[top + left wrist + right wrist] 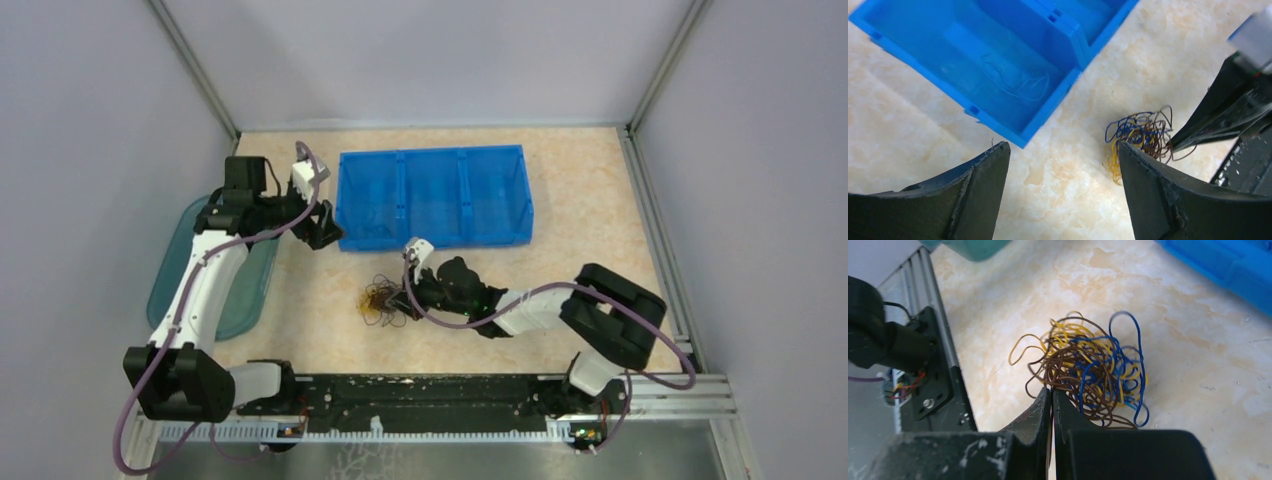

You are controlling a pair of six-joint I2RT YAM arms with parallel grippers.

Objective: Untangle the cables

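Beige marbled table [590, 200], boxed in by pale lilac walls. Near its middle, just beyond the arm bases, lie the cables [385, 300]: blue, yellow and brown wires in one loose tangle. The right gripper [1052, 390] sits low at the tangle's right side, its fingers pressed fully together. The tips touch brown loops, but it is unclear whether a strand is pinched. Farther back on the left, the left gripper [322, 228] hovers with fingers spread wide, holding nothing, beside the left end of a blue three-compartment bin [430, 153].
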